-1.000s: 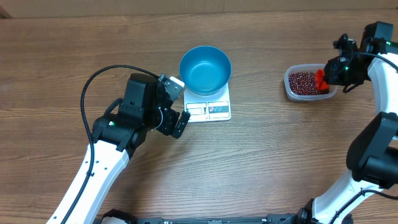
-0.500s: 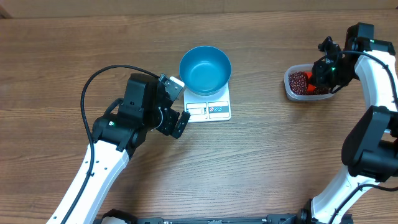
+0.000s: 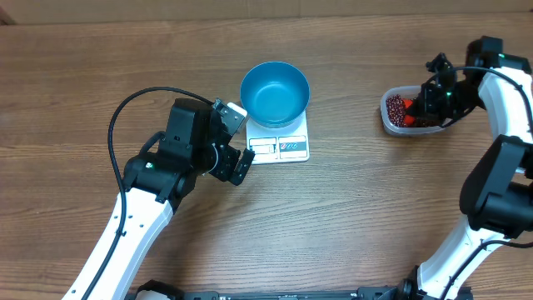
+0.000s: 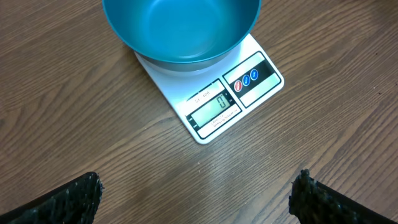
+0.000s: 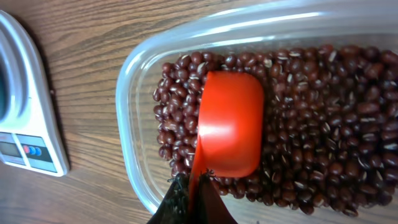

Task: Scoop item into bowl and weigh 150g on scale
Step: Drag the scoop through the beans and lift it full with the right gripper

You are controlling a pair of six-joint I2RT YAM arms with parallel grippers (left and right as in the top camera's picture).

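Toward 9 o'clock on the bench, the left claw hovers with its jaws spread wide and nothing between them, just beside the 9 o'clock edge of the scale. From the left wrist, its dark fingertips sit at the two lower corners, with the scale up at 12 o'clock and bare wood between them. The display reads 0. The bowl stands on the scale's 12 o'clock half, overhanging its far edge, upright, its blue inside facing up. Well apart at 3 o'clock from the bowl lies a clear tub holding the beans. The right claw is over the tub's 3 o'clock side, clamped tight on the handle of a red scoop. From the right wrist, the scoop's cup lies in the beans near the tub's 9 o'clock wall; which way the cup faces is unclear.
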